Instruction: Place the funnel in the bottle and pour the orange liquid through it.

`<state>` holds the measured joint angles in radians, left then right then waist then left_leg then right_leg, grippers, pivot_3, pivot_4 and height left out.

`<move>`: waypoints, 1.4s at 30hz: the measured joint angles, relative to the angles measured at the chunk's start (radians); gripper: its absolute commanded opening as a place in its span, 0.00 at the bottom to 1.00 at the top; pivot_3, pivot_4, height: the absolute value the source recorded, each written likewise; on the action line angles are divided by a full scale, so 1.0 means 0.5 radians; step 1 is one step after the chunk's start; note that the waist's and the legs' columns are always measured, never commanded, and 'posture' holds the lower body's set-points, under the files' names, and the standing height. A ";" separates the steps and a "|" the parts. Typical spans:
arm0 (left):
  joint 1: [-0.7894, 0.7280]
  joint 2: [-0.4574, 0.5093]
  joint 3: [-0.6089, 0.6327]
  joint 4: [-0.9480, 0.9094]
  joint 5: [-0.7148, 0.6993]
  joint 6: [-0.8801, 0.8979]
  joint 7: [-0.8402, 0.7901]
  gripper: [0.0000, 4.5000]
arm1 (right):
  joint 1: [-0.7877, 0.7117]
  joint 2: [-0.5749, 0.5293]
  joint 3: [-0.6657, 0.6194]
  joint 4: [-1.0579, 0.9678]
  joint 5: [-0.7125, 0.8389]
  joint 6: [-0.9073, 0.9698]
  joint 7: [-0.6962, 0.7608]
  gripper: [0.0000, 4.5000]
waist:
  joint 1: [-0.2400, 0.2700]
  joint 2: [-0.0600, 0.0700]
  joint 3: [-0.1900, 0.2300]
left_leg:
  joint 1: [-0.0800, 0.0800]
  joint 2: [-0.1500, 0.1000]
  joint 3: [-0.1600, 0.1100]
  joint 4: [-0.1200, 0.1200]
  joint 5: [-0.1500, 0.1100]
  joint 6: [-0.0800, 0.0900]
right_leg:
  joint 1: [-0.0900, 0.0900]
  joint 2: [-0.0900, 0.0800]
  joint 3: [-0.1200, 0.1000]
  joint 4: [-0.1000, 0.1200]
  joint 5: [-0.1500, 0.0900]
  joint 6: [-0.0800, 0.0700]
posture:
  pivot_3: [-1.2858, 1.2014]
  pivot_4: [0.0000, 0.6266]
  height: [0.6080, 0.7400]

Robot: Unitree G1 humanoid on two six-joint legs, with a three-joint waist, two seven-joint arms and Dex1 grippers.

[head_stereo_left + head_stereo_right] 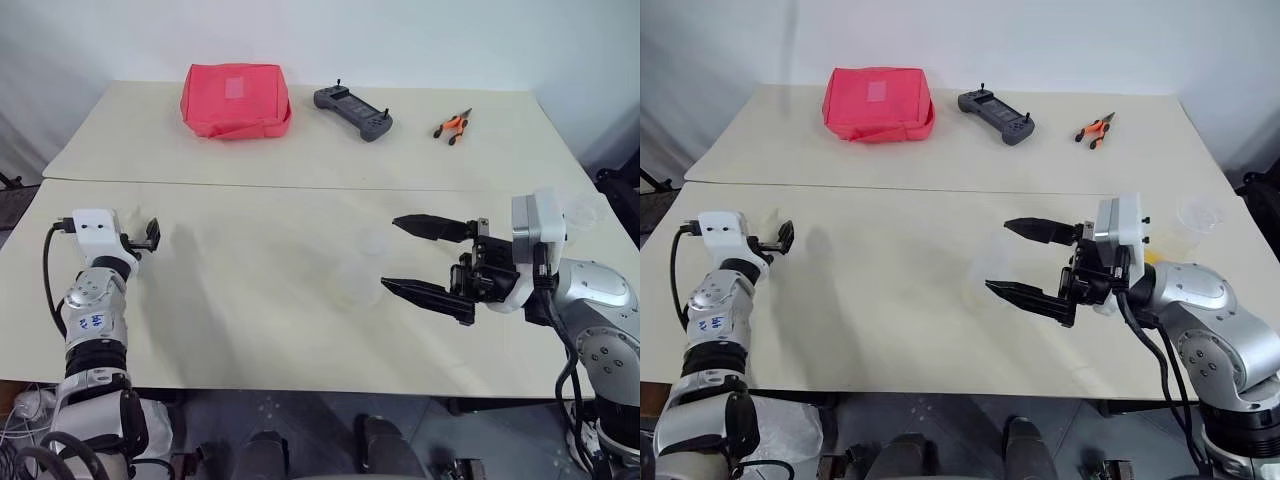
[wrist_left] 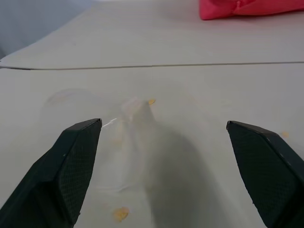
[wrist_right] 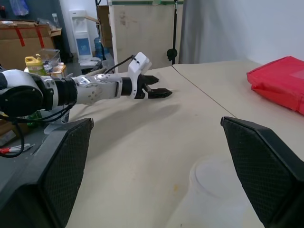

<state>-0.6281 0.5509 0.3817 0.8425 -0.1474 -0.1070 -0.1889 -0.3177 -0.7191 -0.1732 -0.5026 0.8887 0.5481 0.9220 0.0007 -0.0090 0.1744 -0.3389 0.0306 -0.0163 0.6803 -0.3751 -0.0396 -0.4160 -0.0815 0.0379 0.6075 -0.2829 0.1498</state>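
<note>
The funnel [image 2: 135, 111], see-through and faint, lies on the table just ahead of my left gripper [image 1: 151, 236], which is open and level with nothing between its fingers. The bottle [image 1: 357, 268], translucent and hard to make out, stands mid-table. My right gripper [image 1: 412, 258] points left towards it, open wide and a little short of it; the bottle's round top [image 3: 213, 180] sits low between the fingers. The orange liquid [image 1: 1170, 240] shows as a yellow tint in a small clear cup [image 1: 1198, 214] behind my right wrist.
A red pouch [image 1: 236, 100], a dark handheld controller [image 1: 353, 111] and orange-handled pliers [image 1: 452, 126] lie on the far table. A seam [image 1: 300, 186] separates the two tables. Small orange drops [image 2: 120, 213] spot the surface near the funnel.
</note>
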 measured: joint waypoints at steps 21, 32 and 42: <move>0.225 0.169 0.060 -0.581 -0.258 0.482 -0.276 0.01 | -0.221 -0.001 0.012 -0.004 -0.007 0.129 -0.228 1.00 | -0.003 0.000 0.000 | -0.008 0.001 0.000 0.000 0.000 -0.001 | -0.007 -0.002 -0.001 0.002 0.000 0.000 | 0.52 0.24 1.00; 0.176 0.297 -0.117 -1.279 -0.524 0.847 -0.895 0.01 | -0.124 -0.119 -0.110 0.006 -0.014 0.127 -0.199 1.00 | 0.000 0.000 0.000 | -0.028 0.000 -0.001 0.004 0.001 -0.003 | -0.027 -0.002 -0.002 0.005 0.000 0.000 | 0.52 0.24 1.00; -0.320 0.327 -0.571 -1.231 -0.563 0.771 -1.759 0.01 | 0.326 -0.202 -0.403 -0.028 -0.011 0.117 -0.081 1.00 | 0.007 -0.002 0.001 | -0.028 0.000 0.000 0.005 0.001 -0.002 | -0.026 0.000 -0.002 0.006 0.000 0.000 | 0.52 0.24 1.00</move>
<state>-0.7881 0.7145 0.0961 0.2273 -0.4290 0.2787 -1.0685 -0.1545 -0.8202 -0.3746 -0.5166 0.8833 0.6066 0.8816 0.0042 -0.0101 0.1751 -0.3529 0.0304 -0.0163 0.6827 -0.3745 -0.0406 -0.4291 -0.0814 0.0370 0.6103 -0.2829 0.1498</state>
